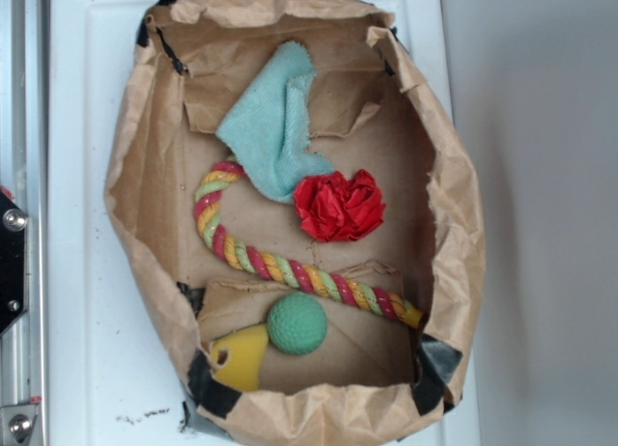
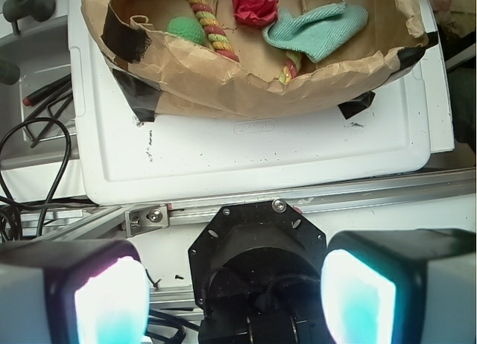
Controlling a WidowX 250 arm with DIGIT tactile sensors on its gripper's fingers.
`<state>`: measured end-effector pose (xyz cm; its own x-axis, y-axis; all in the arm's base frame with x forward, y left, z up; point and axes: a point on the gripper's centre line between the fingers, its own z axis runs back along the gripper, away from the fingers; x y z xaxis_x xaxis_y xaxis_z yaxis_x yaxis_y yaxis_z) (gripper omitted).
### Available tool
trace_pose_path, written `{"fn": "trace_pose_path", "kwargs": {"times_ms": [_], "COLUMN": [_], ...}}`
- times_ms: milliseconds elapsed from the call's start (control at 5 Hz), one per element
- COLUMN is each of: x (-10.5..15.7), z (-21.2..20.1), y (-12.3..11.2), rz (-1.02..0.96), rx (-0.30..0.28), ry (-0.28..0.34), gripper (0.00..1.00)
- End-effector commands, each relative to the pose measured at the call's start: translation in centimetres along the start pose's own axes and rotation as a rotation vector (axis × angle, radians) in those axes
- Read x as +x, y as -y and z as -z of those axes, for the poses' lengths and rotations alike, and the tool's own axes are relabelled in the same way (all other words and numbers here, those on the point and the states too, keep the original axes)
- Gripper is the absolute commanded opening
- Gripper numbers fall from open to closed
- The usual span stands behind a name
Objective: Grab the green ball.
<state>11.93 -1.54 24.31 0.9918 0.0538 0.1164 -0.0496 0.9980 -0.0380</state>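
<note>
White plastic forms the work surface point(image 1: 87, 272), a shallow tray-like board on which a brown paper bag point(image 1: 145, 108) with rolled-down walls is set, patched at its corners with black tape point(image 1: 208, 388). Everything of interest is held inside that bag. The green ball point(image 1: 296, 323) is seen near the bag's lower end in the exterior view, resting on the cardboard-coloured floor and touching the yellow wedge-shaped toy point(image 1: 241, 357), which lies just to its lower left. A striped rope point(image 1: 280, 267) of red, yellow and pale green is curved from the upper left of the floor down past the ball to the right wall, passing just above the ball. A red paper flower point(image 1: 338, 207) is placed near the middle, and its upper left edge is met by a pale teal cloth point(image 1: 270, 127), which is draped toward the upper wall.

In the wrist view the gripper point(image 2: 235, 295) is shown well apart from the bag, over the metal rail point(image 2: 223, 210) beside the white board. Its two fingers point(image 2: 108, 303) are spread wide, with nothing held between them. From this view the green ball point(image 2: 186, 30) is partly hidden behind the bag's near wall.
</note>
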Motion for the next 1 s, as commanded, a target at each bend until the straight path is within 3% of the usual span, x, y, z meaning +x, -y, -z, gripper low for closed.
{"fn": "trace_pose_path", "kwargs": {"times_ms": [0,200,400,600,800], "x": [0.0,3.7,7.7,10.7,13.4], "z": [0.0,1.4,2.1,3.3,5.9], "y": [0.0,0.8,2.2,2.4,1.8], "rz": [0.0,-0.066,-0.084,-0.147,-0.279], "rx": [0.0,-0.035,-0.1,-0.123,-0.083], "ry": [0.0,0.038,0.117,0.142,0.138], "gripper": [1.0,1.0,1.0,1.0,1.0]}}
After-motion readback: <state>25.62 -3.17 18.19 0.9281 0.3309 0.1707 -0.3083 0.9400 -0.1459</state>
